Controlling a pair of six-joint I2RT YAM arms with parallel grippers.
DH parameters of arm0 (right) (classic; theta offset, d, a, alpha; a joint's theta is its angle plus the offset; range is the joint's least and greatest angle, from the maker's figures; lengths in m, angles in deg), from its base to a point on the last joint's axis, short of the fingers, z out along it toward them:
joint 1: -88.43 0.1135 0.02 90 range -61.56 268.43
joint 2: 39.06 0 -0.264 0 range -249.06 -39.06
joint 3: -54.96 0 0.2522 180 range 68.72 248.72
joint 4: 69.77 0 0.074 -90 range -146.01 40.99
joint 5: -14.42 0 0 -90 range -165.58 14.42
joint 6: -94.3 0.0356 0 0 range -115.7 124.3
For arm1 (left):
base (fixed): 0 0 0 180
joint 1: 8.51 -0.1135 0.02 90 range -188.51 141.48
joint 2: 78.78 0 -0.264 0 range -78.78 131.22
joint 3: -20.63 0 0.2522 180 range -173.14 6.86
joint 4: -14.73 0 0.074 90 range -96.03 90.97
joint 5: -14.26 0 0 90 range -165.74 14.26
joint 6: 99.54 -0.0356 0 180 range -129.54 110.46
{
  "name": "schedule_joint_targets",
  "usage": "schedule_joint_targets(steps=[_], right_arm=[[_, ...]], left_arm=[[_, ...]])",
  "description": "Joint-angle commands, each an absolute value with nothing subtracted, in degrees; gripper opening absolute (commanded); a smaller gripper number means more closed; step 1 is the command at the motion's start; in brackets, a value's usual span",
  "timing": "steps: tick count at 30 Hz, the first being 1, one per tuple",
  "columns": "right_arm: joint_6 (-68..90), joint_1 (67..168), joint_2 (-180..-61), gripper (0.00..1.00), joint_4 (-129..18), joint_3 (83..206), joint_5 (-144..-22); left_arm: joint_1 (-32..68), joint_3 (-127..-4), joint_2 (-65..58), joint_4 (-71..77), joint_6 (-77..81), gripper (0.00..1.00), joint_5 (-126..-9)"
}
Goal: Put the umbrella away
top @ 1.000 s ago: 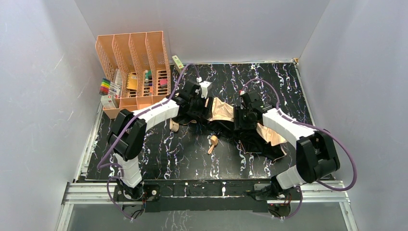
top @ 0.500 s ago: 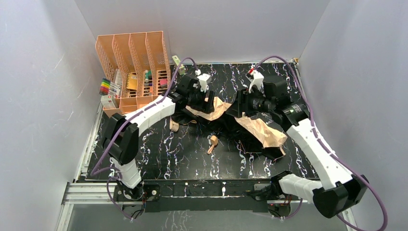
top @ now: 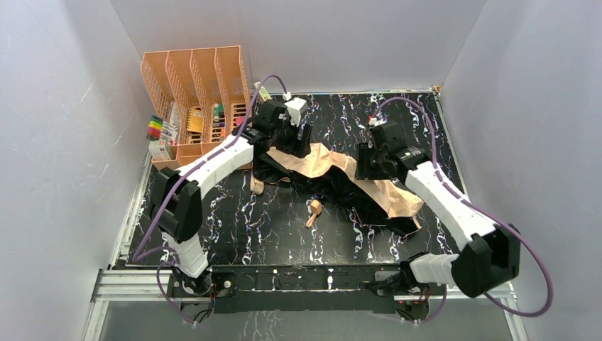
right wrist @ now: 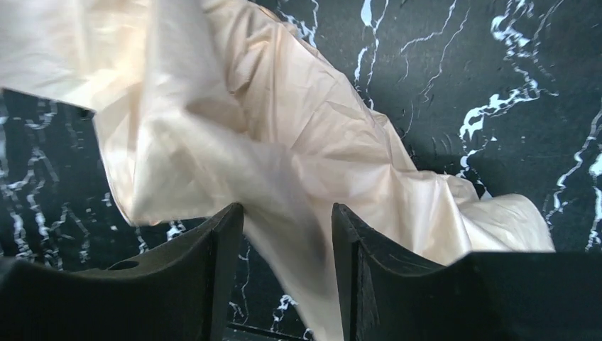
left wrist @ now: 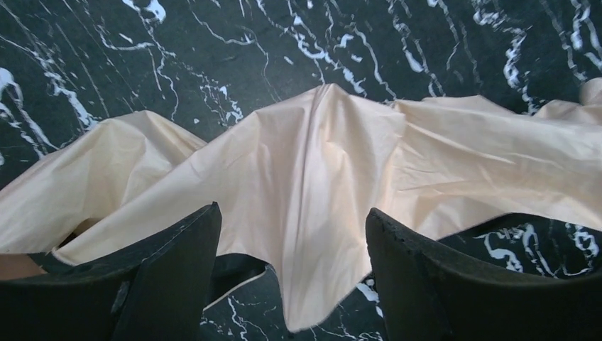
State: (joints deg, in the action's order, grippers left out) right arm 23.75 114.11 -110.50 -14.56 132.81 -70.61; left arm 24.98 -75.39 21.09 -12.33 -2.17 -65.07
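Observation:
The umbrella [top: 328, 160] lies unfolded across the middle of the table, pale peach-tan fabric over dark ribs and a dark underside. Its small tan handle [top: 313, 212] lies nearer the front. My left gripper [top: 301, 140] is over the fabric's left part. In the left wrist view it [left wrist: 291, 209] is open wide, with a fold of fabric [left wrist: 319, 177] between the jaws, ungripped. My right gripper [top: 365, 160] is over the fabric's middle. In the right wrist view it [right wrist: 287, 206] is partly closed, with blurred fabric [right wrist: 298, 142] passing between the fingers.
A peach-orange slotted desk organizer [top: 195, 78] stands at the back left, with markers [top: 155, 128] and small boxes beside it. A small green box [top: 262, 91] lies by the back wall. White walls close in the table on three sides.
The left gripper moved toward the back, and the fabric now stretches wider between the grippers. The right arm swung out to the right and raised, then came back down over the fabric.

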Motion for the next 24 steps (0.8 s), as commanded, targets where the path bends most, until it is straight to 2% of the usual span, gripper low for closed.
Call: schedule_joint_targets(steps=[1,6,11,14,19,24], right_arm=[[23.47,113.57,-115.11,0.57,-20.81,129.42,-71.12],[23.64,113.35,-119.96,0.56,-28.63,124.59,-74.2],[23.42,113.14,-123.11,0.56,-38.66,119.91,-81.5],[22.72,112.79,-123.63,0.58,-39.73,120.22,-83.6],[21.25,112.65,-115.54,0.68,-31.82,123.94,-80.16],[23.53,112.56,-104.97,0.7,-25.68,125.66,-68.7]], left_arm=[[24.86,-76.14,26.1,-12.82,-4.26,0.71,-61.24],[25.44,-74.76,30.97,-10.84,-3.05,0.65,-56.74],[28.53,-73.17,33.09,-8.57,-1.98,0.64,-55.91],[28.92,-73.18,32.98,-8.54,-1.63,0.64,-55.54],[28.22,-75.69,28.14,-12.21,-4.15,0.7,-60.72],[24.14,-79.73,23.18,-14.82,-5.69,0.75,-61.93]])
